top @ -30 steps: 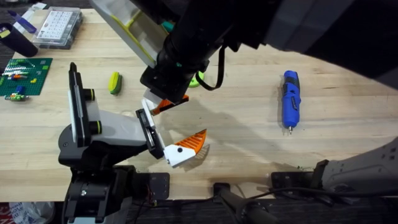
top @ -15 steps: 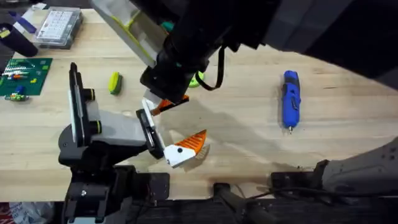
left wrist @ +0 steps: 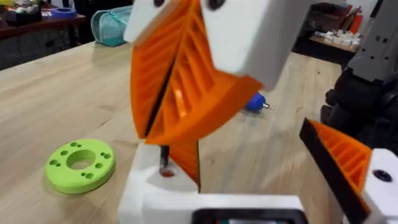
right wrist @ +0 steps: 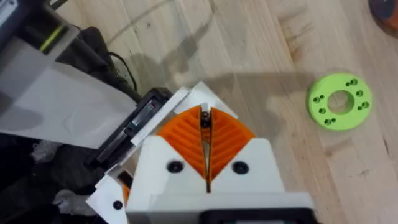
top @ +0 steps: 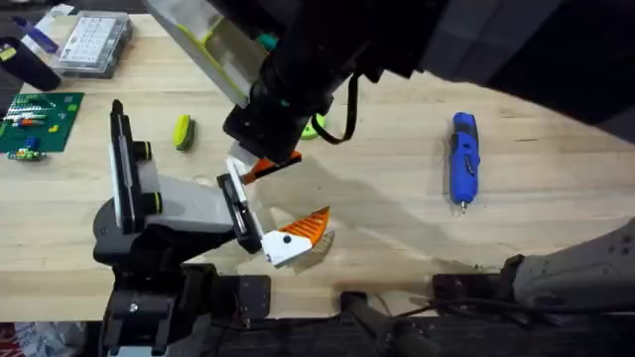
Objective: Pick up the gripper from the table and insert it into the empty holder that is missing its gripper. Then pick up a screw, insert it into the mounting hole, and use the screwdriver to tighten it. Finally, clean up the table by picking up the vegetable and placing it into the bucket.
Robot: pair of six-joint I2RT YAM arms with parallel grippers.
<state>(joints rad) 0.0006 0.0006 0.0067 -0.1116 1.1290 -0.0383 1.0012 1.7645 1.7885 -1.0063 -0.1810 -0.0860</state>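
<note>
So the holder [top: 179, 203] sat at the left of the table [top: 397, 213], one orange-tipped finger already mounted on its near plate. The gripper [left wrist: 155, 186] was up against the holder's other black plate, white base showing. The right tool [right wrist: 204, 115] was right above it, pads clenched on a small dark screw [left wrist: 164, 163]. The left tool's state, honestly couldn't tell. A green ring [top: 313, 127] lay just past it, and the screwdriver [top: 462, 159] lay well off to the right.
</note>
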